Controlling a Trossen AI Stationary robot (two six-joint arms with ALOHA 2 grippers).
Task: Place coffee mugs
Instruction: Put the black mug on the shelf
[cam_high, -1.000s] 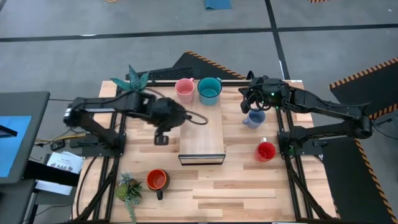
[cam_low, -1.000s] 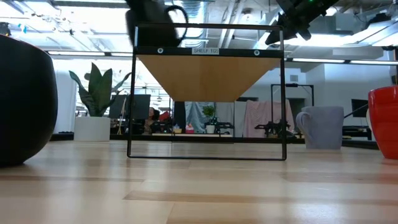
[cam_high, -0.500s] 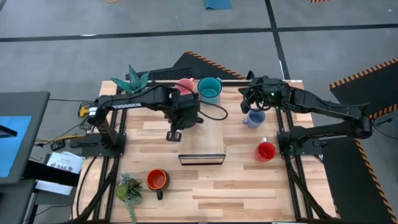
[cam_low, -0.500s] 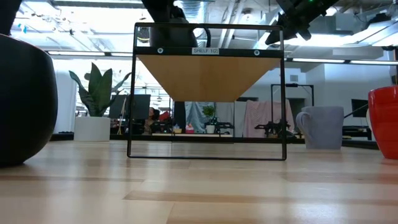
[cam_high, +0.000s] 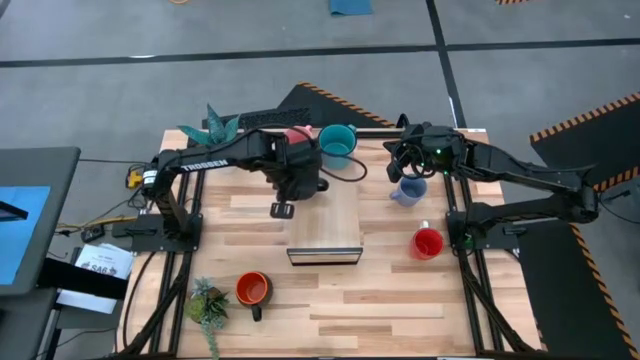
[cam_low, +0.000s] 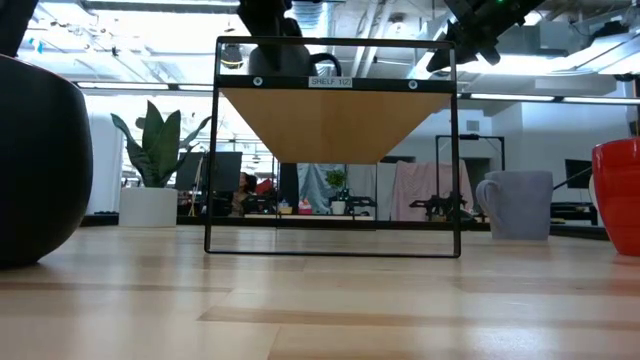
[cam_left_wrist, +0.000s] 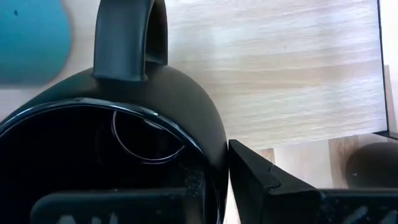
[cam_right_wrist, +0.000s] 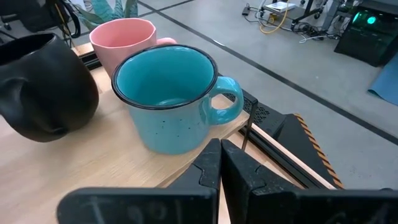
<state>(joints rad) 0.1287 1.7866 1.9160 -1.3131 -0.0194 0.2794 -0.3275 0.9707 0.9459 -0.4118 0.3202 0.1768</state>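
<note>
**Left arm carries the black mug over the shelf's far end**

The left arm reaches from the surface's left edge toward the far middle, its left end effector (cam_left_wrist: 211, 186) clamped on the rim of the black mug (cam_left_wrist: 124, 143), one finger inside the cup and one outside. In the high view the mug (cam_high: 300, 172) hangs over the far left corner of the wooden shelf (cam_high: 330, 225), just beside the pink mug (cam_high: 297, 135) and the teal mug (cam_high: 337, 143), which stand on the far end of the shelf. Over the last second this arm has swung from left of the shelf in toward the far edge, and the mug with it.

The right arm stretches from the right edge toward the far right corner and has not moved. Its right end effector (cam_right_wrist: 221, 163) has its fingers pressed together, pointing at the teal mug.

The pale blue mug (cam_high: 408, 190) sits just under the right wrist, the red mug (cam_high: 427, 243) nearer the right edge, and the orange mug (cam_high: 252, 290) toward the near left corner beside a small plant (cam_high: 207, 303).

The left arm covers much of the pink mug from above. In the low view the black mug's lower body and handle show above the shelf frame.
</note>
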